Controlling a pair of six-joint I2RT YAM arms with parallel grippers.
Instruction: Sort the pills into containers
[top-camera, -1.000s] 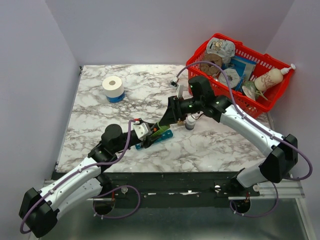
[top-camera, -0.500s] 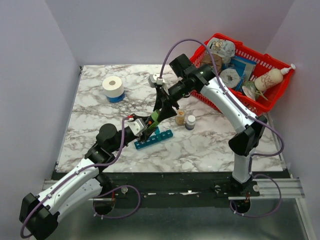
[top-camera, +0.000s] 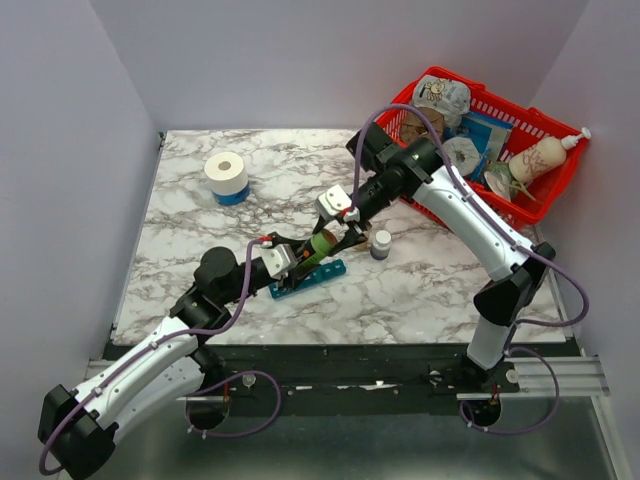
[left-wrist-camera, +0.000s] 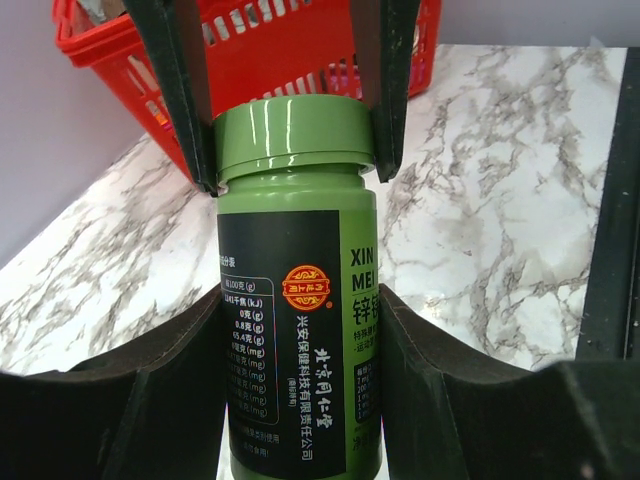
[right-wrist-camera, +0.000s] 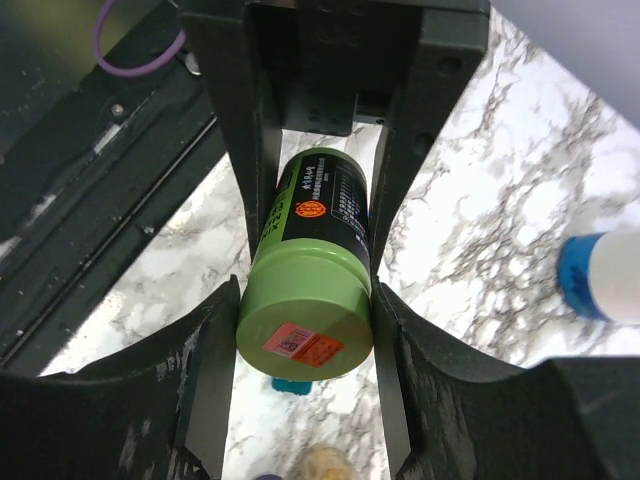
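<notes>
Plain lavender-grey walls (top-camera: 300, 60) boxed in the white, grey-veined marble surface (top-camera: 180, 230) before me, with a dark metal rail (top-camera: 380, 362) along its near edge.

From above, the green bottle (top-camera: 322, 243) and my left claw (top-camera: 305, 255) cover much of the pill organiser (top-camera: 325, 273); I cannot count its lids. My left wrist view cuts off the bottle's base (the fine print is unreadable). My right wrist view shows only a teal sliver of it.
</notes>
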